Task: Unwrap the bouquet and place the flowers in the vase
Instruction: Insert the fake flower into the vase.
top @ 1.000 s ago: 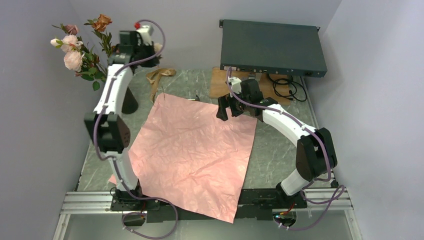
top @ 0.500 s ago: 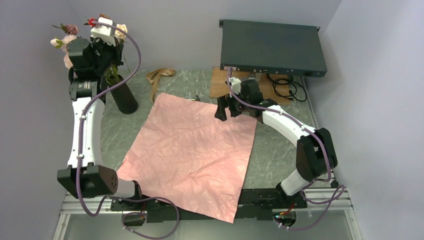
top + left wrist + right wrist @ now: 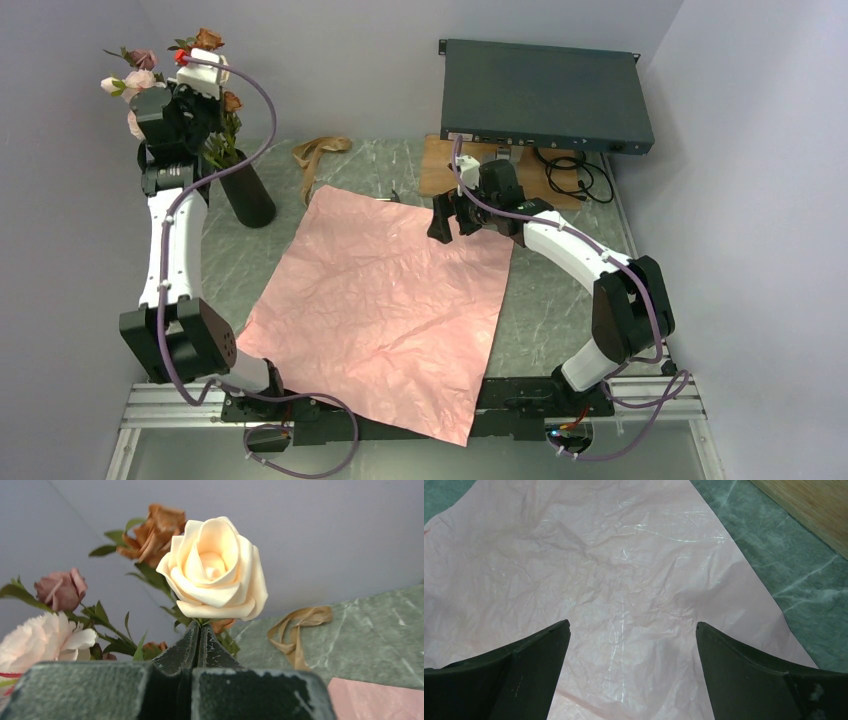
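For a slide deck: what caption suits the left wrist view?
Shut left gripper beneath a cream rose, other flowers beside it, tan ribbon beyond.

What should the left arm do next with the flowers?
Probably open the left gripper and let go. Its jaws are shut just under the cream rose, seemingly on its stem, and the flowers already appear to stand in the vase.

left arm [image 3: 170, 250]: swings leftward, elbow drops low near its base
left gripper [image 3: 199, 630]: brings cream rose [image 3: 215, 570] across to flowers [image 3: 140, 80] above vase [image 3: 250, 195]
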Controlling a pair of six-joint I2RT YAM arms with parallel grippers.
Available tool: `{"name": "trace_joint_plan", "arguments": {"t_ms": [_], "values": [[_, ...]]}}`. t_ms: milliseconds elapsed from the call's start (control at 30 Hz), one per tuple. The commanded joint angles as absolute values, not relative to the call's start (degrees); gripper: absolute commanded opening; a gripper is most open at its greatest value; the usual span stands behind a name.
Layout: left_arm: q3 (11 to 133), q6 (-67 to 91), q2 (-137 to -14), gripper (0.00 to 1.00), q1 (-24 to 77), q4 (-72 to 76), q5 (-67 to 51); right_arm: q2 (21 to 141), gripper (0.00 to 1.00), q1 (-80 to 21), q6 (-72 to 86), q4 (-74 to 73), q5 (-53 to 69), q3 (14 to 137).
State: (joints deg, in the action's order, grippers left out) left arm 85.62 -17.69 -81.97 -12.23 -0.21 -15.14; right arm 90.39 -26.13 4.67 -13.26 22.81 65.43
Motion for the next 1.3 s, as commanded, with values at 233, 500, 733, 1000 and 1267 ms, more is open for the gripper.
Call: {"name": "trace_joint_plan", "arguments": {"t_ms": [233,500,733,1000,1267], "values": [[87.58,-13.8,-88.6,0.0,-15.2,2.99,-16.03,88.22,1.0,-26.27,5.1,-11.71,21.23,64.88],[85.56,-11.58,-89.26,0.0,-15.53,0.11,-16.32,89.94,1.0,-26.27,4.54,-12.32,21.42,66.74],[82.81,-9.62,-87.18,0.13,-15.61,-5.48,-14.41,90.5,1.0,-26.28,3.41,-12.69,21.8,67.18],[82.95,-8.77,-86.22,0.34,-15.62,-14.47,-11.16,91.05,1.0,-26.27,3.58,-12.57,22.49,67.41],[86.22,-8.64,-86.47,0.48,-15.64,-22.52,-9.93,90.38,1.0,-26.28,2.99,-12.79,22.41,66.98]]}}
